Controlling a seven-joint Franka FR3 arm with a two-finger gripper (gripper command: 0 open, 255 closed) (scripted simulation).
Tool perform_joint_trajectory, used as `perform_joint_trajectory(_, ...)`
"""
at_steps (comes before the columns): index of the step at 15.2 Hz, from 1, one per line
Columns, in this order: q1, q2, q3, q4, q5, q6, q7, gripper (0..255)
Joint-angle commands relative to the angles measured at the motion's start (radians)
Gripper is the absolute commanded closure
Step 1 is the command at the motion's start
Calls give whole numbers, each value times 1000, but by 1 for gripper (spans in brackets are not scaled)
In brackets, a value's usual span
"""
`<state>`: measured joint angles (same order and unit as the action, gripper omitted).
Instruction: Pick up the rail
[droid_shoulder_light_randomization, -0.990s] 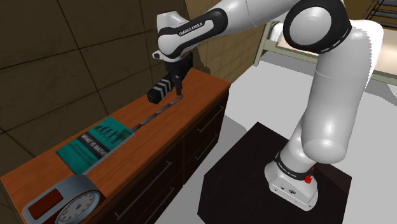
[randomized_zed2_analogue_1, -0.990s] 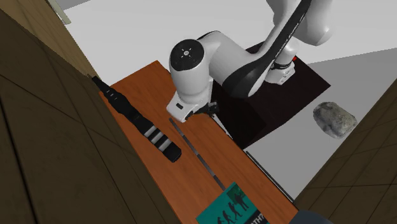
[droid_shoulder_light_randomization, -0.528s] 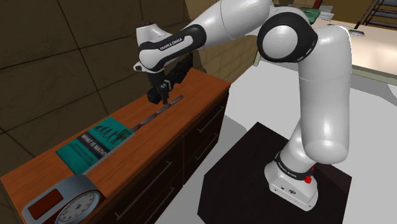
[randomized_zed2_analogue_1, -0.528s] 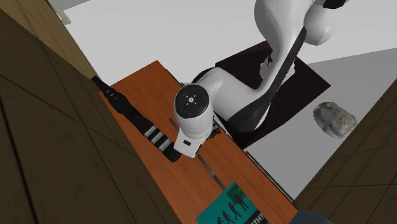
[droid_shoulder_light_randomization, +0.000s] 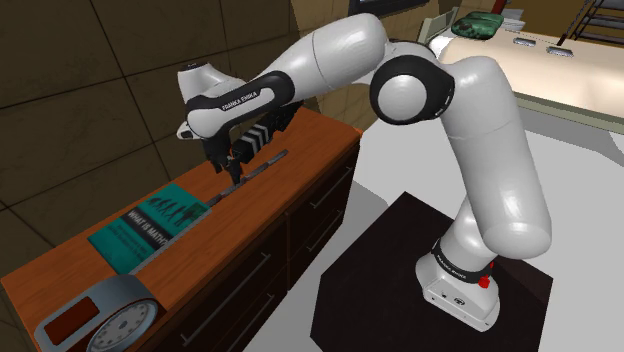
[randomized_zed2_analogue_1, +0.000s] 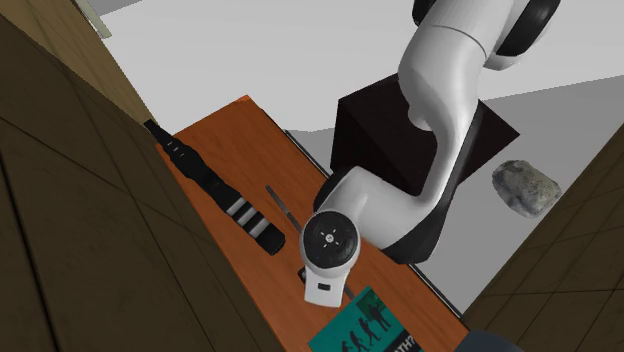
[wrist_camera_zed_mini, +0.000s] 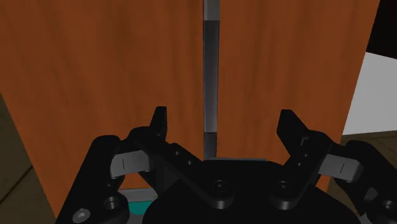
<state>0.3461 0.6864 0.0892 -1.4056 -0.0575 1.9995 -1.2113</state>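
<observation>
The rail (droid_shoulder_light_randomization: 262, 169) is a thin dark grey strip lying flat on the brown wooden dresser top (droid_shoulder_light_randomization: 322, 138). It runs from near the black striped rod towards the teal book. My gripper (droid_shoulder_light_randomization: 233, 167) hangs just above the rail's middle, pointing down, fingers open. In the wrist view the rail (wrist_camera_zed_mini: 211, 70) runs straight away from the gripper (wrist_camera_zed_mini: 222, 127) and passes between the two spread fingertips (wrist_camera_zed_mini: 159, 122), which do not touch it. From the second exterior view the hand covers the rail's lower half, leaving the upper part of the rail (randomized_zed2_analogue_1: 282, 204) showing.
A black rod with white stripes (randomized_zed2_analogue_1: 226, 201) lies along the wall beside the rail. A teal book (droid_shoulder_light_randomization: 150, 225) and a grey scale-like device (droid_shoulder_light_randomization: 100, 320) sit further along the top. The dresser's front edge drops to drawers. A grey stone (randomized_zed2_analogue_1: 525, 187) lies on the floor.
The arm has swung along the rail towards the teal book, from the rail's far end to about its middle. The fingers stay open and the rail has not moved.
</observation>
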Motion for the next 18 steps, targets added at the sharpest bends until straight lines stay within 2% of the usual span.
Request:
perform_joint_trajectory(1, 15, 34, 11, 32, -9, 3, -21, 0)
perform_joint_trajectory(10, 17, 87, 8, 15, -14, 72, -19, 0)
perform_joint_trajectory(11, 17, 85, 8, 14, -14, 72, -19, 255)
perform_joint_trajectory(18, 17, 85, 8, 14, -14, 71, -19, 255)
